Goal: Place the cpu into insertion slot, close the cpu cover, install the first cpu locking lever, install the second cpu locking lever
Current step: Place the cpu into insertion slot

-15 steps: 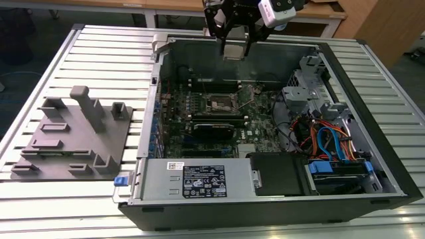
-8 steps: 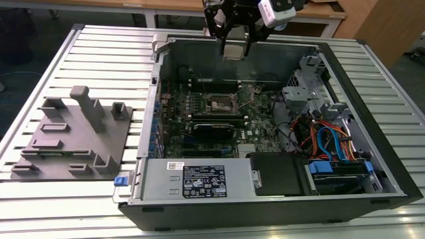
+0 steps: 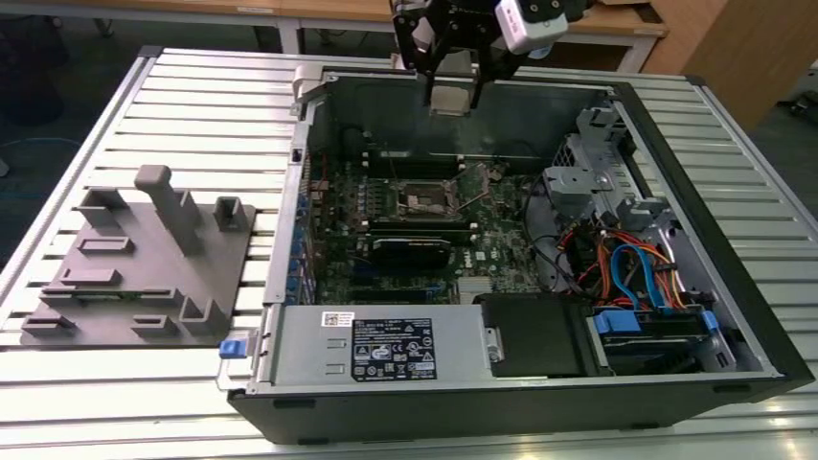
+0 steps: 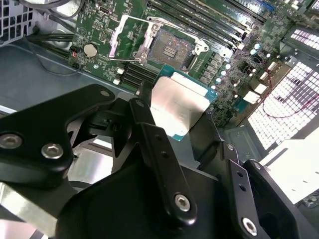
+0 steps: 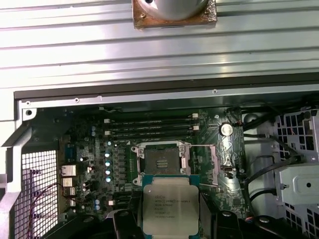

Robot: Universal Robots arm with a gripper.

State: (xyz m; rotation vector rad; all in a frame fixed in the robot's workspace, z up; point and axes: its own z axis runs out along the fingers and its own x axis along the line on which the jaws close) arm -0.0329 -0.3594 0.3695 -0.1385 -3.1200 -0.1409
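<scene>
- My pincer [image 3: 453, 88] is clenched on the cpu [image 3: 450, 101], high over the open computer case [image 3: 511, 410].
- Exterior view: cpu hangs at twelve o'clock from the insertion slot [image 3: 422, 199], well apart, its pale face showing.

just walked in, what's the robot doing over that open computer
The robot arm's gripper holds the cpu, with its fingers shut on the chip's edges, above the open computer case. On the green board below, the socket is empty and its metal cover is swung open. The chip has not yet been set in.
</scene>
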